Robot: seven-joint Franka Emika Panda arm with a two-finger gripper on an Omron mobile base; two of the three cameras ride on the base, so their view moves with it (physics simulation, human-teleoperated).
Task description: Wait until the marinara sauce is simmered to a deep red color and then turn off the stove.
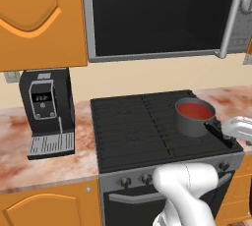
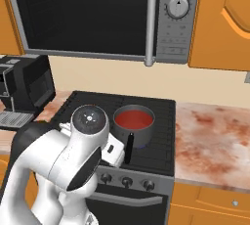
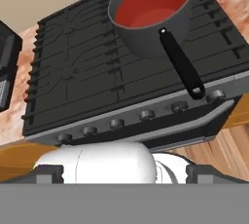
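One stove (image 1: 138, 122) bearing one grey saucepan (image 1: 194, 118) of marinara sauce (image 1: 195, 110); six knobs (image 3: 147, 115) along its front panel. One microwave (image 1: 157, 16) above, one black coffee machine (image 1: 47, 109) at left.

I'm getting flat, even rendered lighting in all three views, bright with no clear source. Shadows are barely showing: only a soft dark patch under the saucepan (image 3: 154, 29) on the stove (image 1: 133, 122). The microwave (image 2: 83, 18) window at the top of both base views is staying matte, without glare. Edges are looking slightly soft and pixelated, and the countertop (image 2: 215, 136) marbling is smearing a little. I'm seeing no lens distortion at the frame borders.
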